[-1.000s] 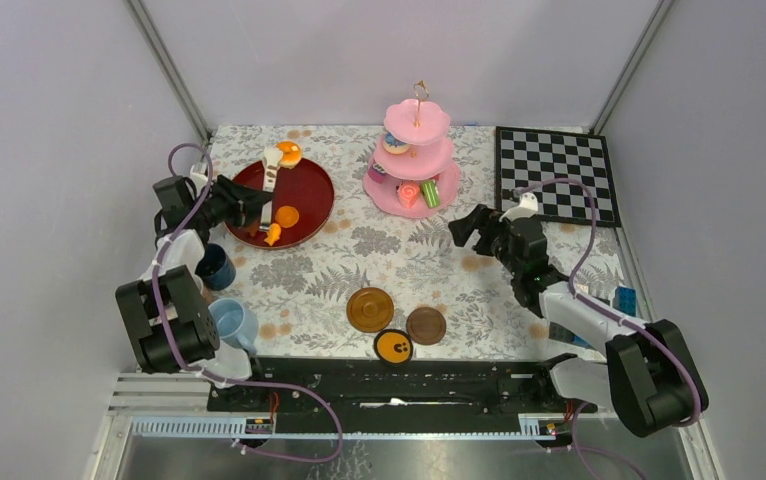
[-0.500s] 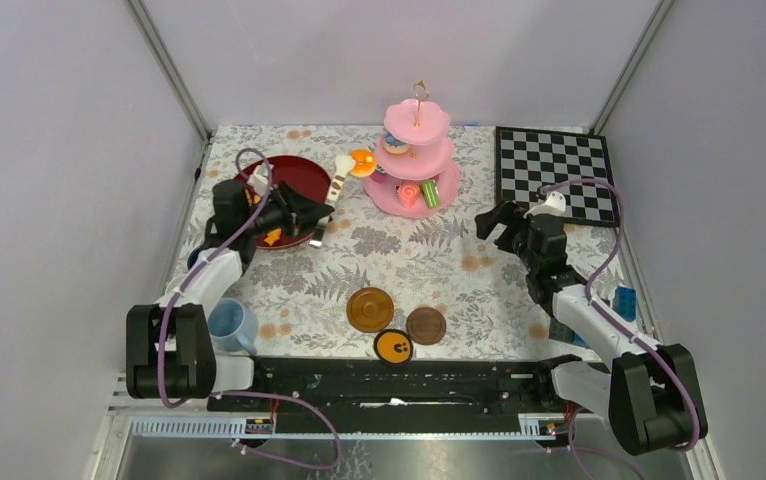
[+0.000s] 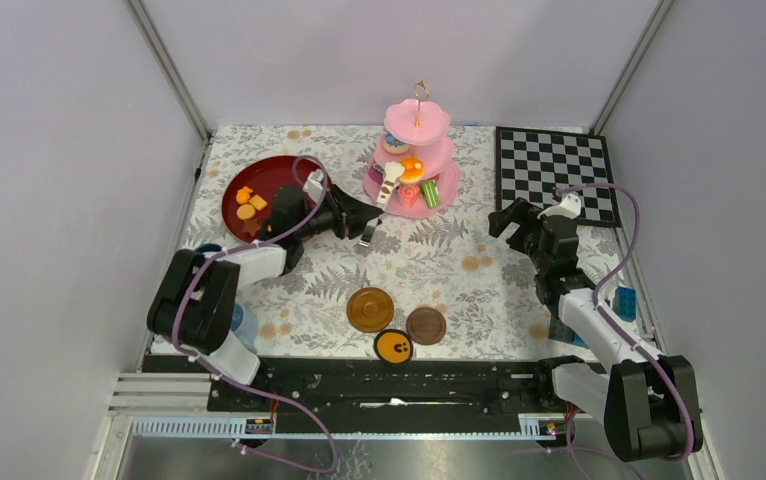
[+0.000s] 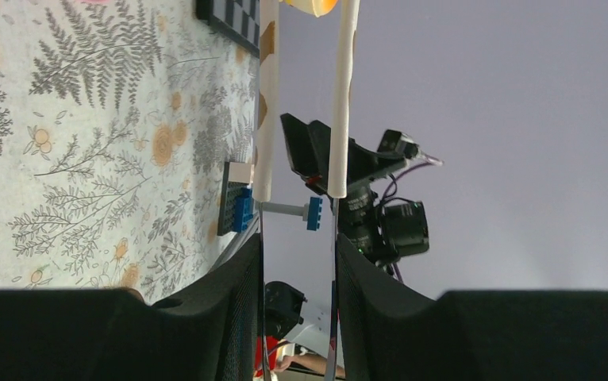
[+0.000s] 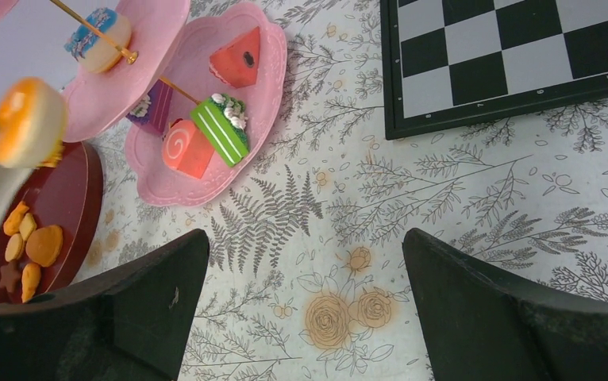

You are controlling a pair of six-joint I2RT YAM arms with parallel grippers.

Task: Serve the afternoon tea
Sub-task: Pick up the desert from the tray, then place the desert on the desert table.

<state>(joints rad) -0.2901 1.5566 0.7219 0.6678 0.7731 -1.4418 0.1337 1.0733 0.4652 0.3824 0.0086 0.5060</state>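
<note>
The pink three-tier cake stand [image 3: 384,196] stands at the back centre, with several small pastries on its tiers [image 5: 220,127]. My left gripper [image 3: 359,216] is shut on a pair of white-tipped tongs [image 3: 389,186]. The tongs pinch a round orange pastry [image 3: 412,168] right at the stand's middle tier. In the left wrist view the tong arms [image 4: 267,95] run up from between my jaws [image 4: 299,246] to the pastry [image 4: 313,6]. My right gripper [image 3: 514,218] hangs open over bare cloth, right of the stand [image 5: 261,87], with nothing between its fingers [image 5: 305,254].
A dark red tray [image 3: 294,178] with orange biscuits [image 3: 249,206] lies left of the stand. Brown saucers [image 3: 370,309] [image 3: 425,325] and a smiley disc [image 3: 393,346] sit near the front edge. A chessboard [image 3: 554,170] lies at the back right and blue blocks [image 3: 624,300] at the right edge.
My left arm has swung right from the red tray to the cake stand, carrying the tongs and orange pastry. The right gripper has drawn back a little to the right, still open.
</note>
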